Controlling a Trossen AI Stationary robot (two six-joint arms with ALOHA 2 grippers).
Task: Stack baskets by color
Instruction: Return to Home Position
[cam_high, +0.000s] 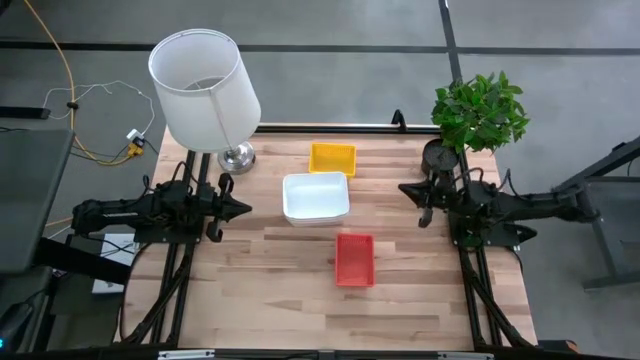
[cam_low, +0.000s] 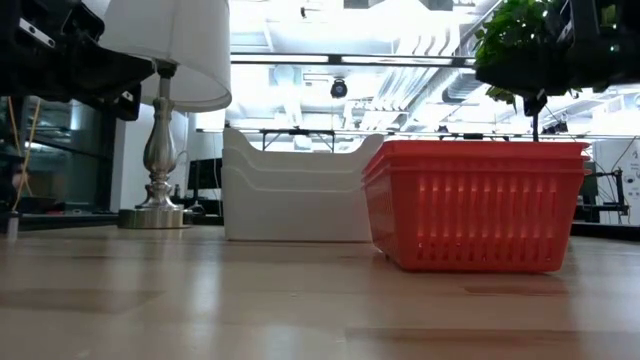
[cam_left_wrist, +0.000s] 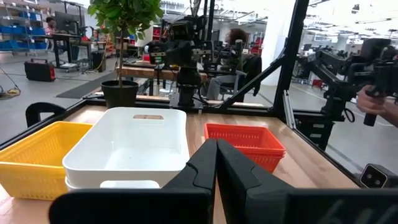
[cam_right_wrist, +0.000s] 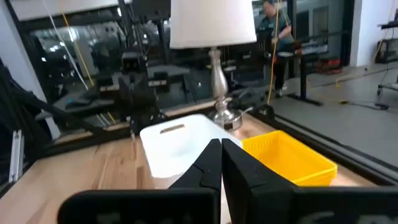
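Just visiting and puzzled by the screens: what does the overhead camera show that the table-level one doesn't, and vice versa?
Only the overhead view shows the yellow baskets and the arms in full at the sides of the table, with the left gripper and right gripper holding nothing. Only the table-level view shows the layered rims that reveal stacking, plus the room behind. Both show the white baskets, red baskets, lamp and plant.

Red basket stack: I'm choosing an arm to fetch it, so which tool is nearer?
Right. The right tool sits near the right side of the table, diagonally off the red basket stack; the left tool sits at the left side, farther away.
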